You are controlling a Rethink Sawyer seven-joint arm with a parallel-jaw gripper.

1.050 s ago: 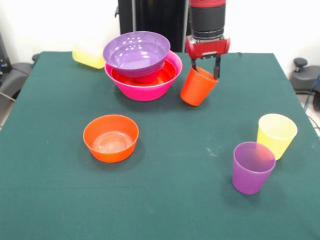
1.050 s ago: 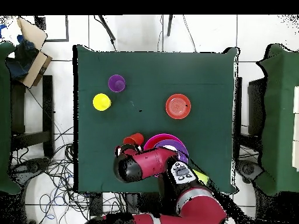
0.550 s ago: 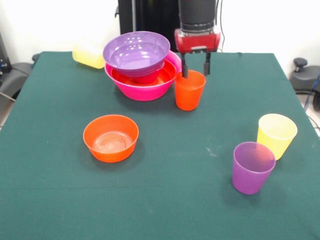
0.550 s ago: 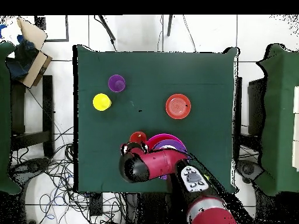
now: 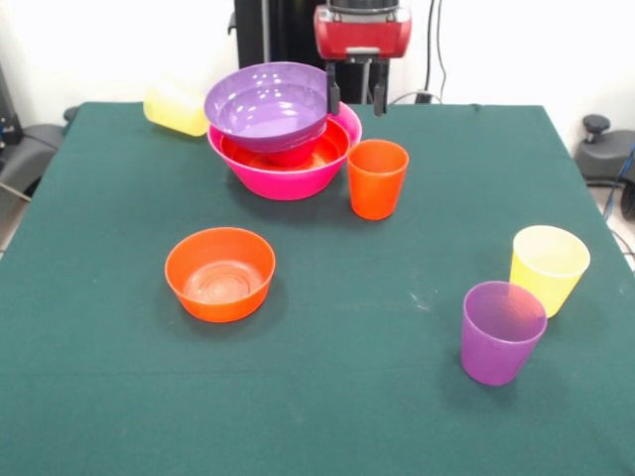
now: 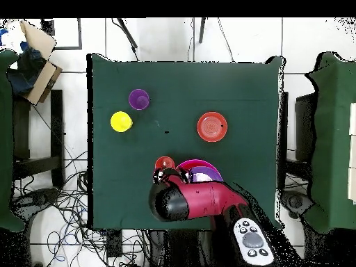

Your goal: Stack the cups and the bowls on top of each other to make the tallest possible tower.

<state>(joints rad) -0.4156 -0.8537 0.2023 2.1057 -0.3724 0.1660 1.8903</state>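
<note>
The tower is a big pink bowl (image 5: 288, 177) holding a wide orange bowl (image 5: 319, 151), with a purple bowl (image 5: 270, 104) resting tilted on top. In the overhead view the purple bowl (image 6: 204, 172) peeks out beside the arm. An orange cup (image 5: 377, 178) (image 6: 164, 163) stands upright just right of the pink bowl. My gripper (image 5: 355, 103) hangs open and empty above the gap between the cup and the tower. A small orange bowl (image 5: 219, 273) (image 6: 212, 126), a yellow cup (image 5: 548, 268) (image 6: 121, 122) and a purple cup (image 5: 501, 332) (image 6: 139, 99) stand apart. Another yellow cup (image 5: 176, 109) lies on its side behind the tower.
The green table (image 5: 327, 397) ends close behind the tower. My red arm (image 6: 198, 201) covers the table's edge by the tower in the overhead view. A cardboard box (image 6: 36, 59) sits off the table.
The gripper set the tilted orange cup upright beside the pink bowl, let go of it, then rose and shifted left in the front view.
</note>
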